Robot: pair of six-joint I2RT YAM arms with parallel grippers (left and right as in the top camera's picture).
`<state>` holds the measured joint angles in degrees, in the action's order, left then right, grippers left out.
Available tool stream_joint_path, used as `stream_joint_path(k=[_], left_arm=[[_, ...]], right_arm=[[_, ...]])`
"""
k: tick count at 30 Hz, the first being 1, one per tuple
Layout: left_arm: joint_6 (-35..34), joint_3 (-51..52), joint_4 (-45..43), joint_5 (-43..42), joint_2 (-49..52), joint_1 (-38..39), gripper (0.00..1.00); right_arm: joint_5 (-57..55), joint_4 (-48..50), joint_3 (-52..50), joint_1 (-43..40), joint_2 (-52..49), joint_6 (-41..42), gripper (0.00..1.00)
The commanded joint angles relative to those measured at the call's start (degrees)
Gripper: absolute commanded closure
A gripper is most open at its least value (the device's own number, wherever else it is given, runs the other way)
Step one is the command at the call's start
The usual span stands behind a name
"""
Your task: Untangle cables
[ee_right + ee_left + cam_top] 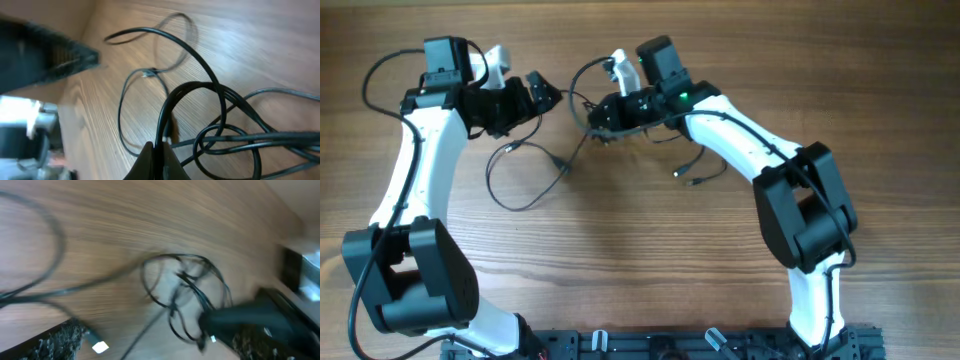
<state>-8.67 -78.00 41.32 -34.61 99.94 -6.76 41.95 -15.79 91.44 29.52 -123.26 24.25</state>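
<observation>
Barely started tbh. Your right gripper (156, 154) is pinched shut on a strand of the cables (596, 128), and they're knotted in a clump right under it. One loop (520, 207) trails off to its left, plug ends (692, 180) to its right. Your left gripper (546, 95) hangs just beside it, wide open and empty.

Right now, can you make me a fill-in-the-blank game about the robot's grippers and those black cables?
The right gripper is ____ on the cables.
The left gripper is ____ and holds nothing.
The table under the cables is made of ____.
Missing words: shut; open; wood.
</observation>
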Motion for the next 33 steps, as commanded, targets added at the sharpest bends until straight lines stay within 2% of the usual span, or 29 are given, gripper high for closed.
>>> stream_joint_path(k=[1,4,5,6,7,8,16,25,31,33], left_arm=[[11.04,0.33,2.36,-10.97,-1.2,0.66,0.02],[10.78,0.31,2.64,-11.02,-1.2,0.66,0.0],[10.82,0.31,2.69,-11.04,-1.2,0.68,0.06],[11.17,0.31,2.62,-10.97,-1.2,0.92,0.55],[11.3,0.33,2.62,-10.97,-1.14,1.09,0.85],[11.3,0.33,2.6,-10.95,-1.09,1.38,0.95],[11.26,0.33,-0.24,-10.56,2.4,6.82,0.93],[11.26,0.33,-2.58,-10.36,4.31,10.69,0.95],[11.21,0.33,-2.58,-5.99,4.33,10.58,0.95],[11.21,0.33,-2.58,-6.01,4.31,10.58,0.75]], right_arm=[[1.22,-0.55,0.09,-3.13,-0.26,15.93,0.96],[2.71,0.09,0.09,-4.66,-0.26,21.29,0.95],[2.67,0.5,0.09,-5.14,-0.26,23.82,0.96],[2.69,1.46,0.09,-5.49,-0.26,25.51,0.96],[2.67,2.54,0.09,-5.66,-0.26,26.73,0.96],[2.69,3.39,0.09,-5.77,-0.26,27.52,0.96],[3.98,10.69,0.09,-5.7,-0.26,36.87,0.96],[8.41,10.58,0.04,-4.2,-0.26,35.47,0.96],[8.39,8.59,0.04,-3.8,-0.26,32.76,0.96],[8.9,7.82,0.02,-3.8,-0.26,32.7,0.96]])
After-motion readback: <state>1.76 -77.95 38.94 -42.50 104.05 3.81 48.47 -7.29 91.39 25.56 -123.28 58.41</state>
